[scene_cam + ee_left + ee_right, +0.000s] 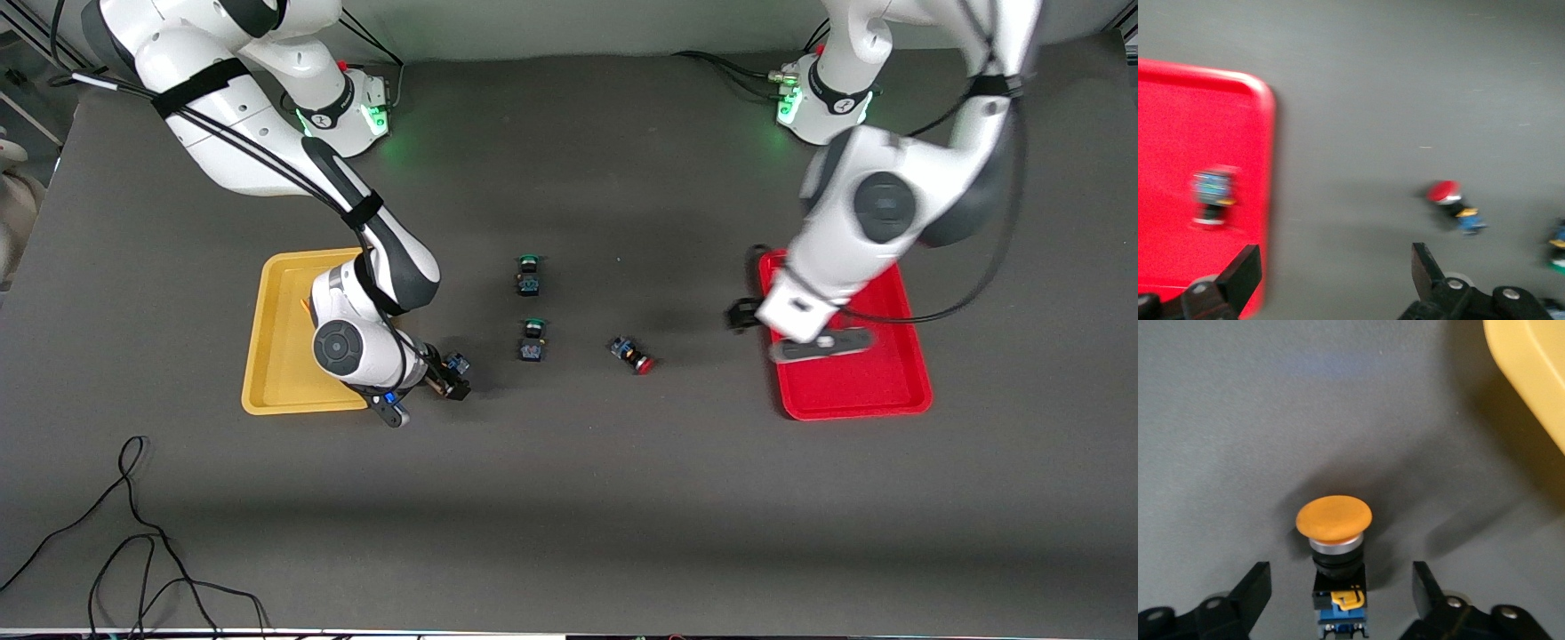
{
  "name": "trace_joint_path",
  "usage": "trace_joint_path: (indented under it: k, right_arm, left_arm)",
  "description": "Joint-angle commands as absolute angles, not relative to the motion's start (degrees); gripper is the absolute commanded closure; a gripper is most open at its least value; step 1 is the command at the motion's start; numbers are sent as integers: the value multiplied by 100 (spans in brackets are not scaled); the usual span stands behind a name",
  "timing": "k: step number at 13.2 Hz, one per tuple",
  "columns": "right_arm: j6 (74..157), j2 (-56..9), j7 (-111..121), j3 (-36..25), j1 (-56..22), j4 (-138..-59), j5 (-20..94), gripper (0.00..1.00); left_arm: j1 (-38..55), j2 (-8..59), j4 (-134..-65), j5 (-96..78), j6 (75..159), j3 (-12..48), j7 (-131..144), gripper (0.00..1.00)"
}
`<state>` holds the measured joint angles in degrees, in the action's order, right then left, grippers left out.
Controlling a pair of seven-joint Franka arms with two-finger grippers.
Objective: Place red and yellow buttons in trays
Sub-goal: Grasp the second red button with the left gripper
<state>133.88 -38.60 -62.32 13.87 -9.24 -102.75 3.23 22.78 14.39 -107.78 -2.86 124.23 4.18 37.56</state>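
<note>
A yellow-capped button lies on the table just off the yellow tray on the side toward the table's middle; it also shows in the front view. My right gripper is open, low over it, one finger on each side of its dark body. A red-capped button lies on its side on the table between the trays. My left gripper is open and empty over the red tray's rim. A button lies in the red tray; its cap colour is unclear.
Two green-capped buttons stand mid-table, between the yellow tray and the red-capped button. A black cable loops on the table near the front edge at the right arm's end. The yellow tray's corner shows in the right wrist view.
</note>
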Motion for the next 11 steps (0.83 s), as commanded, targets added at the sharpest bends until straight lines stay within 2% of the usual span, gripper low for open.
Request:
trace_joint_path:
  k: [1, 3, 5, 8, 10, 11]
  right_arm:
    - [13474, -3736, -6398, 1415, -940, -10397, 185, 76]
    - [13343, -3552, -6328, 1415, -932, -10406, 185, 91]
    - [12695, -3009, -6293, 1398, -862, -10371, 193, 92]
    - [11385, -1989, -5278, 1144, -537, -10380, 254, 92]
    - [11084, -1741, -4495, 504, -536, -10563, 264, 92]
    - [11179, -1732, -4117, 214, -527, -10765, 272, 92]
  left_arm:
    - [2951, 2528, -9557, -220, 12348, 352, 5110, 0]
    - [3294, 3143, -9160, -220, 12454, 352, 5614, 0]
    - [3366, 3733, -8861, -238, 12576, 351, 6412, 0]
    - [3445, 4235, -8842, -220, 12955, 351, 7083, 0]
    - [3454, 4333, -8842, -229, 12964, 343, 7259, 0]
    - [3454, 4368, -8842, -229, 12973, 343, 7295, 6]
